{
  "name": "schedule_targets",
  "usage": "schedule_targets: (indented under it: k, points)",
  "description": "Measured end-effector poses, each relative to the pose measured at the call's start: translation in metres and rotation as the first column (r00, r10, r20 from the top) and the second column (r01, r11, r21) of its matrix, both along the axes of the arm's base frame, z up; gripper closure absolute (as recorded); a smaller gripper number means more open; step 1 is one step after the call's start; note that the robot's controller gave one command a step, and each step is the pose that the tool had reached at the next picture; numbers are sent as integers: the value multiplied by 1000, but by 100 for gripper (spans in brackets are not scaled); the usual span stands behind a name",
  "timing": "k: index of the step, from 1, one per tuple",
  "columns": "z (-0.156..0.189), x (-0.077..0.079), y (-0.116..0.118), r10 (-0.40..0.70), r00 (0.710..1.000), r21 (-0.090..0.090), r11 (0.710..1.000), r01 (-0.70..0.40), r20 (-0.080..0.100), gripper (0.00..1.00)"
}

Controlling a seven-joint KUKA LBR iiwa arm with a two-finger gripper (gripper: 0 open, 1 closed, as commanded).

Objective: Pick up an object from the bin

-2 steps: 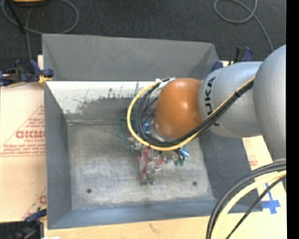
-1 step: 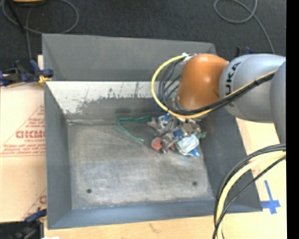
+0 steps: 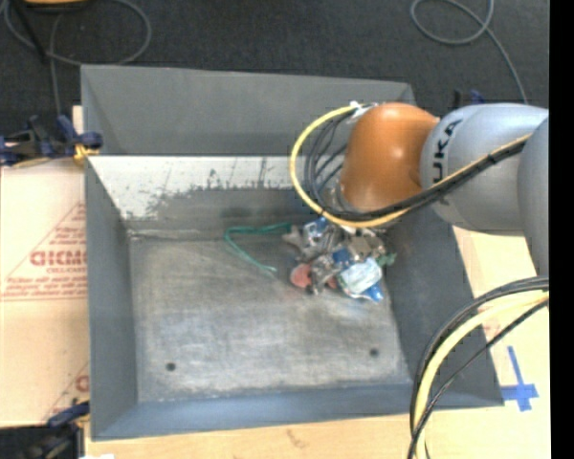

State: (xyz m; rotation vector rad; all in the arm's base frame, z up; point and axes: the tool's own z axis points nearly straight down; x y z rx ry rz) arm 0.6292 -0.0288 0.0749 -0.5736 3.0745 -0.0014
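My gripper (image 3: pixel 337 240) is low in the bin's back right part, under the arm's orange cover, right over a small cluster of things. A small red round piece (image 3: pixel 300 276) lies just in front of it to the left. A blue and white crumpled piece (image 3: pixel 362 278) lies just in front of it to the right. A thin green bent wire-like piece (image 3: pixel 245 243) stretches from the gripper to the left along the bin floor. I cannot make out whether anything is held.
The cluster sits close to the bin's back wall and right wall. The arm and its looping cables hang over the bin's right rear corner.
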Motion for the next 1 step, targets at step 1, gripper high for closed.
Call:
schedule_targets:
  k: [1]
  points:
    - [143,-11,14,12,1000,1,1000,-12,-10,100]
